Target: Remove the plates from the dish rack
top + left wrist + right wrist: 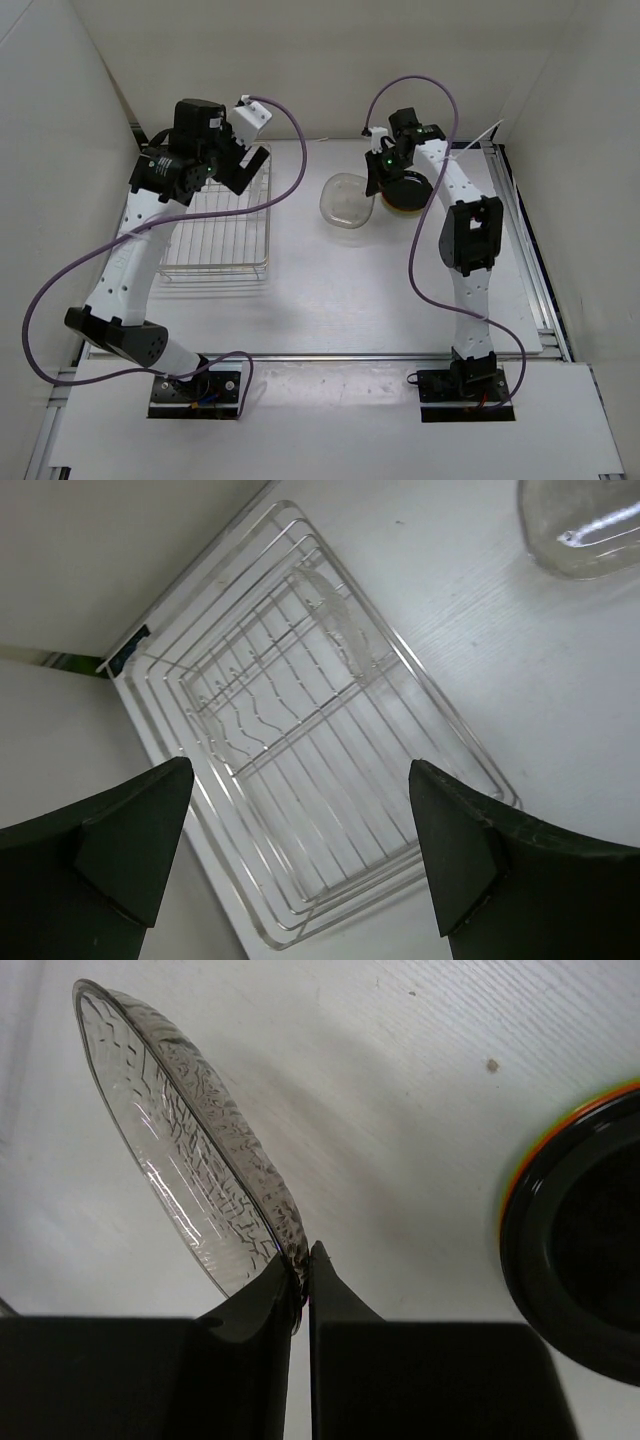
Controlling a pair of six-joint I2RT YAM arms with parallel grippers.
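White worktop carries everything. The dish rack is the biggest item on it. It sits flat in the far-left part with its long side along the left edge. From the left wrist I look down at a slant into its wire grid.

The left gripper hangs above the rack's far end, jaws spread wide, nothing between them and clear of the wire.

The right gripper is over the far-right part of the worktop, jaws pinched narrow on the rim of the clear glass plate. The plate is tilted, with its textured face angled up and away from the fingers. I cannot tell whether its far edge touches the worktop. From above, the glass plate lies between the rack and the other plates, well apart from the rack and just left of the stack.

The stack sits near the far-right corner. The black plate is on top, with an orange plate rim and a thin green line showing under it.
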